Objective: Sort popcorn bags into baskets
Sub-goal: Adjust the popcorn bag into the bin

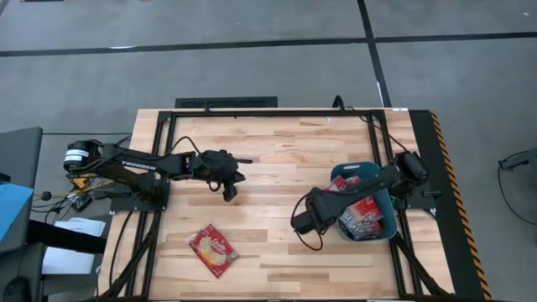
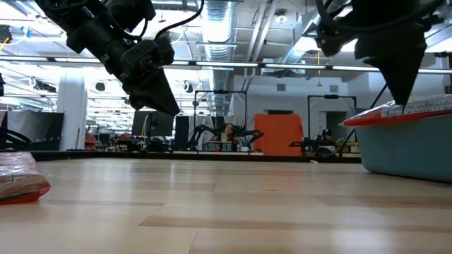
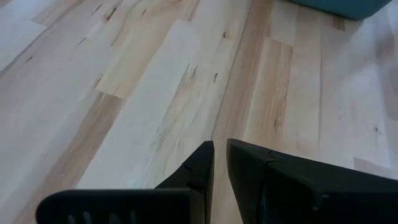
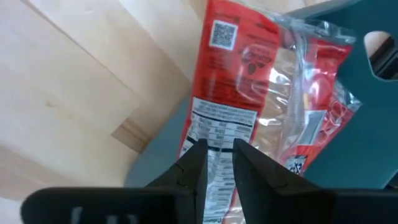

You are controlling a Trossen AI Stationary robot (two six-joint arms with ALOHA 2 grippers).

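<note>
Best to lift the nearly closed right pincer (image 4: 217, 163) clear of the teal-blue plastic basket (image 1: 388, 225) holding red foil packets (image 4: 249, 93) — then fetch the lone worktop packet (image 1: 213, 250) — left pincer (image 3: 219, 163) nearly closed, empty.

A light wooden table (image 1: 277, 168) of pale and darker planks, framed by black rails, carries the things. One red popcorn bag (image 1: 213, 250) lies flat on it near the front edge toward the left side, turned at an angle to the planks. A teal basket (image 1: 382, 228) sits on the table close to its right edge, with several more red bags (image 1: 362, 215) piled inside it.
</note>
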